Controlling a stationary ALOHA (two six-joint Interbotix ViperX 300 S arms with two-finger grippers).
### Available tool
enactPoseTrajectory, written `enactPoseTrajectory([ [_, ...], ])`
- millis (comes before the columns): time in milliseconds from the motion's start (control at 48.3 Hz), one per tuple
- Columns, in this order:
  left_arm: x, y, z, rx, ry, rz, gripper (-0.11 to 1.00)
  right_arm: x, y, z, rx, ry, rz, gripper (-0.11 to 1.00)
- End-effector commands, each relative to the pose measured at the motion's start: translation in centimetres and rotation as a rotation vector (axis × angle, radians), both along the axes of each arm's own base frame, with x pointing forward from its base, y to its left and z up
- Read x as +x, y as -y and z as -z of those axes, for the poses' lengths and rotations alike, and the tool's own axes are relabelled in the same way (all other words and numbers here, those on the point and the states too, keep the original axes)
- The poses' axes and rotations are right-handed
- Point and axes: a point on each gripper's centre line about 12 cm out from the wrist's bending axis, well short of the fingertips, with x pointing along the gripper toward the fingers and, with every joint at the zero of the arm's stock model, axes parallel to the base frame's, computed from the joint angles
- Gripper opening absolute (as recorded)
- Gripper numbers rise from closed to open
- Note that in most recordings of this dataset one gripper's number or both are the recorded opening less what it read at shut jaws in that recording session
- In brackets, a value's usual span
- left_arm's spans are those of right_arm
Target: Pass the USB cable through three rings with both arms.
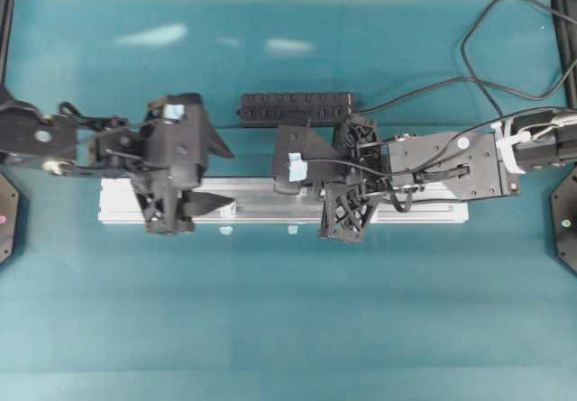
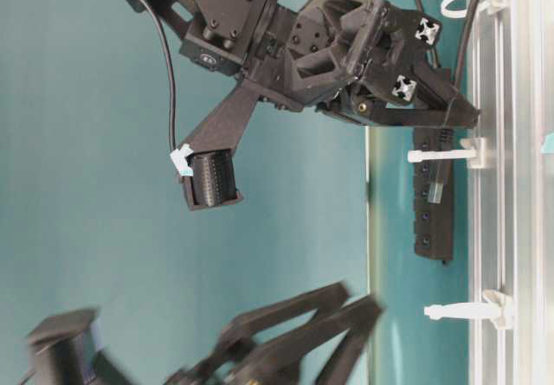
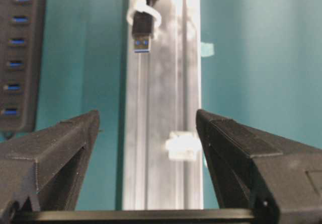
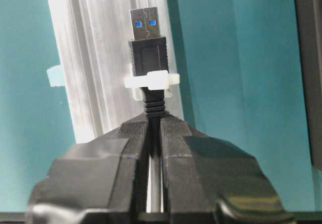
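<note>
My right gripper [image 4: 155, 121] is shut on the USB cable just behind its black plug [image 4: 147, 48]. The plug's body sits inside a white ring [image 4: 152, 80] on the silver rail [image 4: 95, 58], with its blue-tongued end poking out beyond. From the table-level view the plug [image 2: 437, 190] hangs past the middle ring [image 2: 443, 154], between two other rings [image 2: 467, 4] [image 2: 463, 311]. My left gripper [image 3: 147, 116] is open above the rail, facing the plug [image 3: 143, 35]. Another ring [image 3: 183, 146] lies below it, close to its right finger [image 3: 241, 153]. Nothing is between its fingers.
A black multi-port hub [image 1: 296, 108] lies just behind the rail [image 1: 270, 205], with a thin black cord looping to the back right. Small pale blue tape bits [image 4: 55, 75] sit on the teal table in front of the rail. Both arms hover over the rail.
</note>
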Motion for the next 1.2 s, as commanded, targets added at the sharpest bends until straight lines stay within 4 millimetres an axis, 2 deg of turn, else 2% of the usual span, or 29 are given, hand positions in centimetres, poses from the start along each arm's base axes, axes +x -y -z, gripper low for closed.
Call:
enactPoseTrajectory([
  [0,1.2,-0.1,-0.2,0.008,0.059,0.003,0.86,0.2,-0.1,-1.3,0.000,0.050,-0.005,-0.09],
  [269,2.6,-0.7,3.3,0.008,0.086,-0.008,0.86,0.3,-0.3,-1.7,0.010,0.102,-0.011,-0.09],
  [766,4.8,-1.0,4.6,0.010,0.102,-0.008,0.84,0.5,-0.4,-2.0,0.013,0.126,-0.016,-0.09],
  [1179,6.3,-1.1,5.1,0.011,0.108,-0.008,0.75,0.6,-0.5,-2.0,0.017,0.131,-0.015,-0.09],
])
